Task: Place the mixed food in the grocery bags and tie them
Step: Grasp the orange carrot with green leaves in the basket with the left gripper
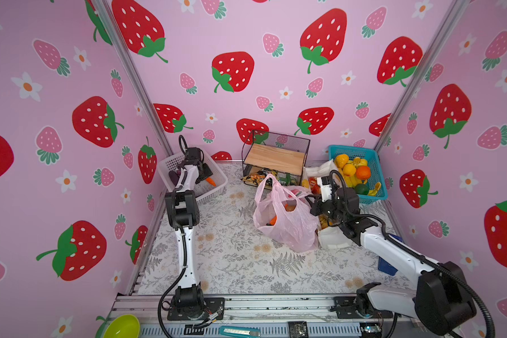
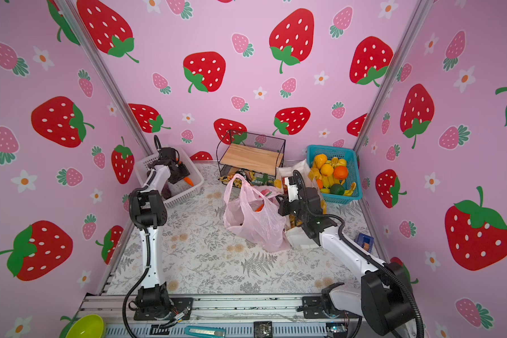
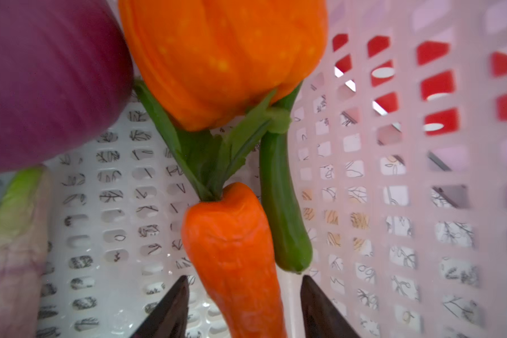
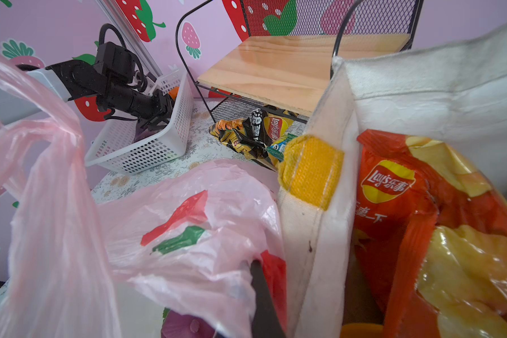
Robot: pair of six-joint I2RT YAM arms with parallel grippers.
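My left gripper (image 3: pixel 243 310) is down inside the white lattice basket (image 1: pixel 217 187). Its jaws are open on either side of an orange carrot (image 3: pixel 237 257), with a gap on both sides. Beside the carrot lie an orange pepper (image 3: pixel 223 58), a purple vegetable (image 3: pixel 41 82) and a green pod (image 3: pixel 281 204). The pink plastic bag (image 1: pixel 284 222) stands mid-table with orange pieces inside. My right gripper (image 4: pixel 258 292) is shut on its rim. Next to it, the white canvas tote (image 4: pixel 422 87) holds a red-orange snack packet (image 4: pixel 422 234).
At the back stands a wire shelf with a wooden board (image 1: pixel 275 158), with several snack packets (image 1: pixel 258 178) under it. A blue basket of fruit (image 1: pixel 375 175) is at the back right. A blue box (image 1: pixel 388 263) lies by the right wall, and a green bowl (image 1: pixel 122 326) sits on the front rail.
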